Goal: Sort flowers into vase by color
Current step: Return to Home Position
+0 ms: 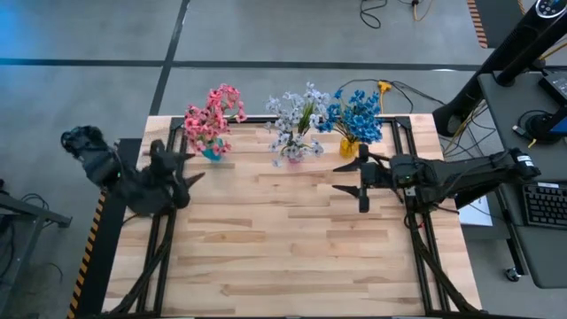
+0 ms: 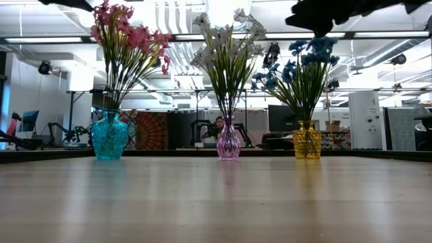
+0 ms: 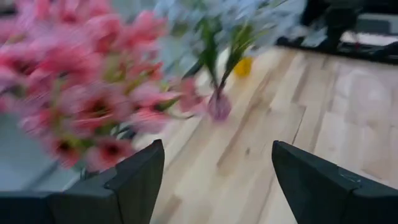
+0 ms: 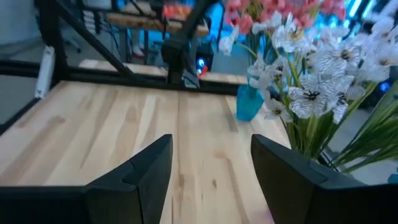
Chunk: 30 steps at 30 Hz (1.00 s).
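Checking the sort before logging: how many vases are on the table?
3, in a row: a blue vase holding pink flowers on the left, a pink vase with white flowers in the middle, a yellow vase with blue flowers on the right. None seems hidden.

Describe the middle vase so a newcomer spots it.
On the wooden table, three vases line the far edge. The middle vase is pink, holding white flowers; its neighbours are a teal vase with pink flowers and a yellow vase with blue flowers.

Count them up: three vases, blue vase (image 2: 109,137), pink vase (image 2: 228,140), yellow vase (image 2: 307,140), three bunches, pink flowers (image 2: 128,35), white flowers (image 2: 229,34), blue flowers (image 2: 307,57), and two grippers, left gripper (image 1: 188,168), right gripper (image 1: 344,175).
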Tool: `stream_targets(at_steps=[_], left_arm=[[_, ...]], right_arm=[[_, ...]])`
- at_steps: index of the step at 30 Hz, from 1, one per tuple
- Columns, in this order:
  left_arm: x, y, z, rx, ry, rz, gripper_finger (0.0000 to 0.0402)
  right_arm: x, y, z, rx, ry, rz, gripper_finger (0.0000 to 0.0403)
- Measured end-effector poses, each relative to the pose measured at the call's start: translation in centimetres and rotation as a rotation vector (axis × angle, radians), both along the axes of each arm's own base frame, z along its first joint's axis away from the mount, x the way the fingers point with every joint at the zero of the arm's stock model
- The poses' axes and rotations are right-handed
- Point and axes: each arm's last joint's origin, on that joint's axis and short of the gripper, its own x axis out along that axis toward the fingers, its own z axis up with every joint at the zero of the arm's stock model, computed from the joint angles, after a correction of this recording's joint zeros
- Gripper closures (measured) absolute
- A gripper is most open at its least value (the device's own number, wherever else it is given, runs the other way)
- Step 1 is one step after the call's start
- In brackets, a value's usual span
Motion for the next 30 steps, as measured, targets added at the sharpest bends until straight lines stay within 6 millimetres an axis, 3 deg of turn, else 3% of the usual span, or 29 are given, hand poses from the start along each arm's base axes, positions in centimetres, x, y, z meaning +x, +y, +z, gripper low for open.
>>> stream_targets(at_steps=[6, 10, 16, 20, 25, 30], left_arm=[[-1.1, -2.8, -2.5, 0.187, -0.150, -0.135, 0.0131], [-2.3, -3.6, -4.0, 0.276, -0.249, -0.221, 0.0136], [-3.4, -3.2, -5.3, 0.328, -0.320, -0.279, 0.0151], [-3.9, -2.5, -6.8, 0.364, -0.333, -0.297, 0.0166], [-4.2, -1.7, -8.1, 0.266, -0.384, -0.279, 0.0192], [-4.0, -2.4, -8.4, 0.269, -0.384, -0.279, 0.0235]], right_arm=[[-2.6, -0.1, -1.0, -0.008, -0.129, 0.021, 0.0193], [-4.2, -0.1, -1.6, 0.005, -0.170, 0.035, 0.0193], [-6.3, -0.2, -2.1, 0.033, -0.248, 0.070, 0.0193], [-7.0, -0.2, -3.4, 0.034, -0.300, 0.070, 0.0193], [-7.9, -0.3, -4.7, 0.063, -0.362, 0.070, 0.0193], [-8.6, -0.3, -4.9, 0.065, -0.429, 0.063, 0.0193]])
